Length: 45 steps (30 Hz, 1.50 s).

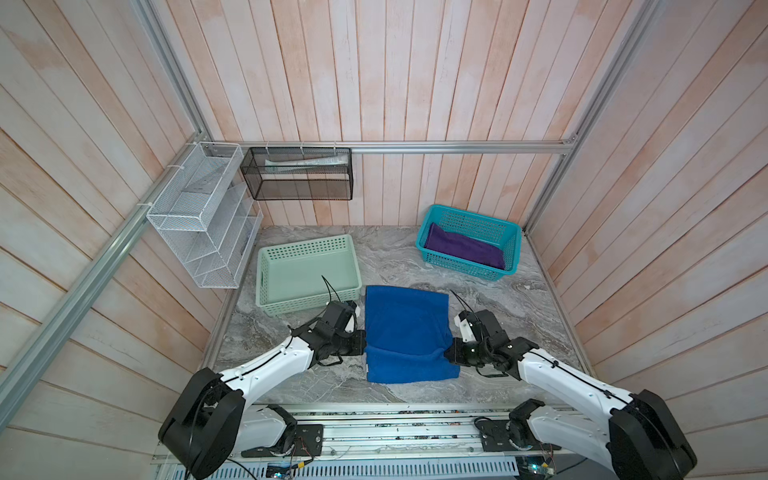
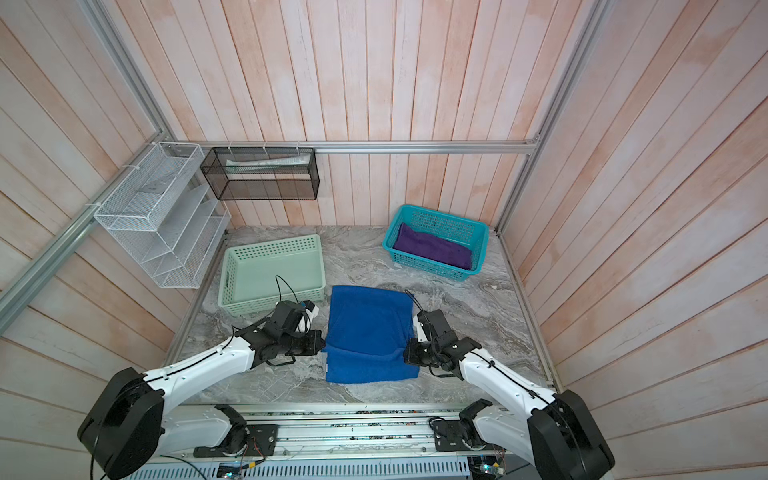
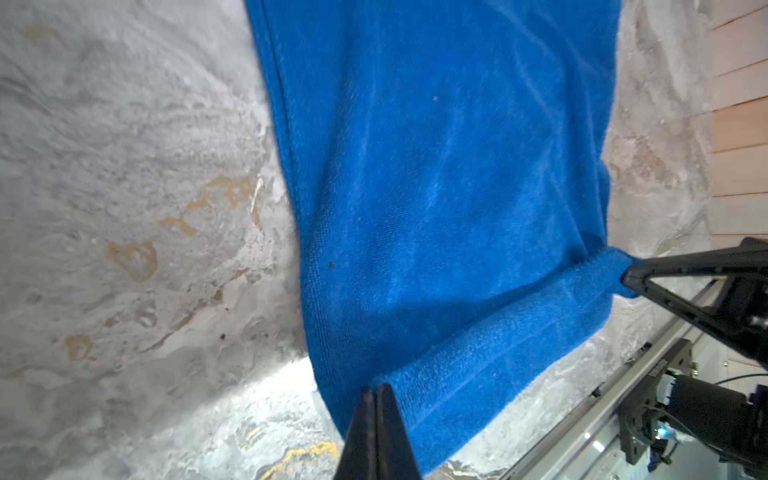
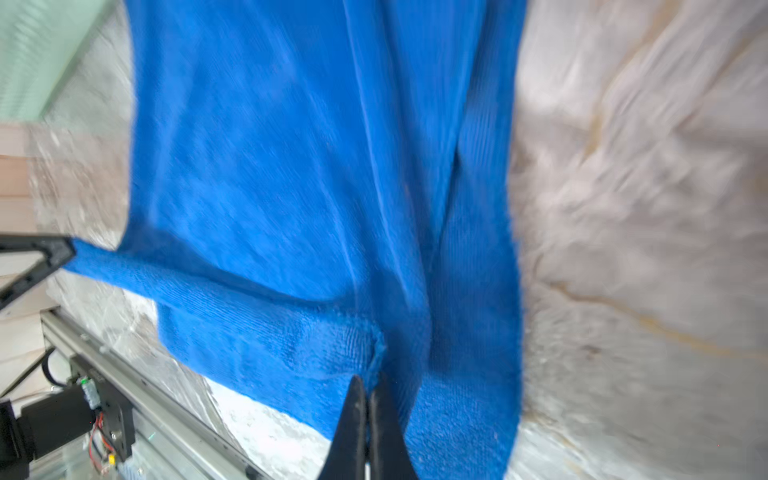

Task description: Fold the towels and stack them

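A royal blue towel point(image 1: 405, 328) point(image 2: 368, 332) lies in the middle of the marble table, its near part doubled over along a raised fold. My left gripper point(image 1: 365, 347) point(image 3: 376, 388) is shut on the fold's left end. At the fold's right end my right gripper point(image 1: 446, 353) point(image 4: 368, 380) is shut on the cloth. The fold is stretched between them, a little above the table. A purple towel point(image 1: 465, 251) point(image 2: 432, 249) lies inside the teal basket point(image 1: 471, 212) at the back right.
An empty mint-green basket point(image 1: 307, 245) point(image 2: 272, 245) stands just behind my left gripper. A white wire rack point(image 1: 199, 216) and a black mesh box point(image 1: 299, 174) hang on the back-left wall. An aluminium rail point(image 1: 374, 432) runs along the table's front edge.
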Available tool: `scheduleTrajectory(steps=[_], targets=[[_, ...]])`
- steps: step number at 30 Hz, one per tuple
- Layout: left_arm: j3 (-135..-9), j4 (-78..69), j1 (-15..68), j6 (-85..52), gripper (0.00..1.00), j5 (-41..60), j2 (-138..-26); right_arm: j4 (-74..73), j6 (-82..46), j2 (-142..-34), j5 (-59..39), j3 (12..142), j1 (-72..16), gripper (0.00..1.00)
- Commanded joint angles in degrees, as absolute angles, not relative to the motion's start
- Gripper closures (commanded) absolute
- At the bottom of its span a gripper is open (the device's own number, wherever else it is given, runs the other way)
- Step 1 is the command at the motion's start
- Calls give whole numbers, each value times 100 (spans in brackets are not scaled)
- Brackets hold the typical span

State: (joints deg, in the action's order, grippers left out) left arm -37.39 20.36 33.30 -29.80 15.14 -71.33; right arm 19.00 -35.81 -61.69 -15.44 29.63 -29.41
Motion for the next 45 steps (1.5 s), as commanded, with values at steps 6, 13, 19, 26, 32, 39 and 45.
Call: scheduleTrajectory(steps=[6,13,19,26,32,39,45], targets=[[-4152,3010,3645,-3131,100,1351,-6319,3257,-2722,-5742,-1588,3922,-1949,100],[-3269,2578,4079,-3857,98,1540,-6087,3188,-2835,-5607,-2345,3464,-1799,98],[-3052,2761,4109,-4034,60,1382,-5716,3320,-3155,-5265,-2693,3067,-1802,59],[-3050,2331,4015,-4034,59,1515,-5903,2855,-3771,-4872,-2590,2439,-1901,62],[-3475,1774,4017,-3966,62,1776,-6950,2199,-4017,-5694,-2046,2367,-2778,72],[-3588,1701,3982,-3709,63,1771,-8039,2030,-4539,-6214,-1705,2216,-3838,92],[-3124,2156,4040,-3856,64,1836,-7810,2172,-5628,-5415,-1549,1791,-4637,96]])
